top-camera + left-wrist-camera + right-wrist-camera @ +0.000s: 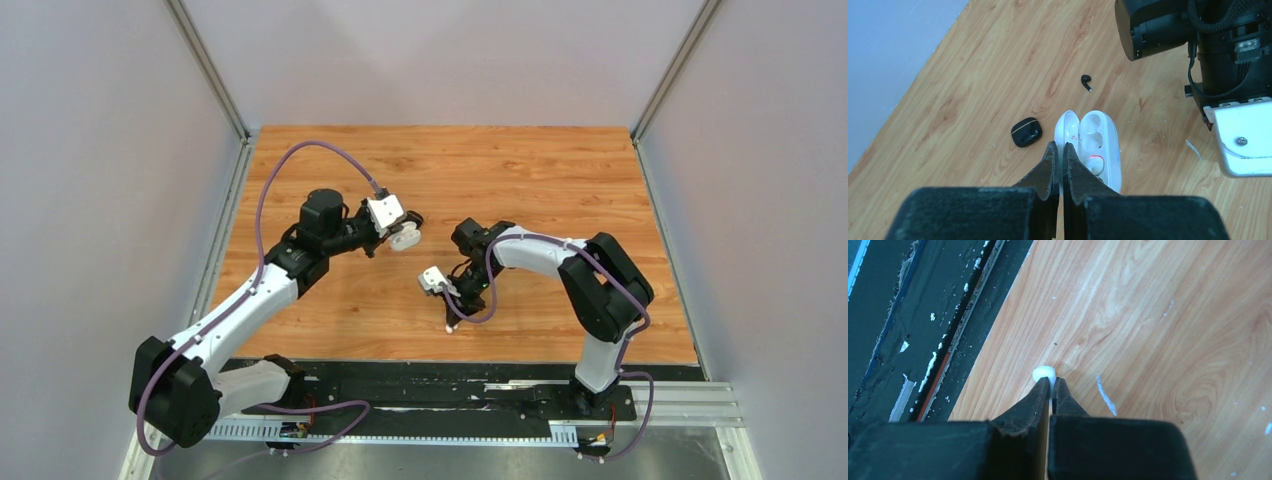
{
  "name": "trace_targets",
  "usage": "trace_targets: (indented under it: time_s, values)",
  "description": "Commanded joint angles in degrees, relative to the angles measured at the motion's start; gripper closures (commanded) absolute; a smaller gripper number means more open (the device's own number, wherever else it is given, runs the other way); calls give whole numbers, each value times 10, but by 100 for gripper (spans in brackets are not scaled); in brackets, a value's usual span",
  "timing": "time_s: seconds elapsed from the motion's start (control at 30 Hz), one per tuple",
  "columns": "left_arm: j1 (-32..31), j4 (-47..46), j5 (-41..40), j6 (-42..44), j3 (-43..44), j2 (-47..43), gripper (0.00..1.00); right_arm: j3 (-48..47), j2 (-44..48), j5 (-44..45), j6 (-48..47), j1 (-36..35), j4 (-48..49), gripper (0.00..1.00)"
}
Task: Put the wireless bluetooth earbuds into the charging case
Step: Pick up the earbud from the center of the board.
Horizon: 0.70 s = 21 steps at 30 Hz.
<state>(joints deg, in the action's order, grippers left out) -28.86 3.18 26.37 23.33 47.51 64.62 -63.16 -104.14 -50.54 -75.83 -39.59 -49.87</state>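
Right wrist: my right tool [1050,383] pinches a white bud [1043,373]; left tool [1058,148] clamps the open case [1100,137]. Next I must seat it.

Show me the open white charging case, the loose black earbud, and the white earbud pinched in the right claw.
white charging case [1103,142], left wrist view, open base
black earbud [1086,80], left wrist view, rounded head
white earbud [1044,373], right wrist view, rounded head
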Motion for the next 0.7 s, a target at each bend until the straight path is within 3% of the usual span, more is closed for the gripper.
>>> trace_targets:
  time_s: [0.0, 0.17, 0.33, 0.67]
  values:
    - [-1, 1, 16, -9, 33, 10, 100, -33, 56, 13, 73, 22, 30, 100]
    - [-1, 46, 24, 4, 78, 40, 100, -43, 178, 74, 143, 52, 105, 100]
    - [-1, 65, 27, 25, 121, 75, 100, -60, 260, 126, 148, 58, 174, 100]
    - [-2, 42, 81, 140, 117, 88, 100, -176, 205, 110, 207, 61, 222, 100]
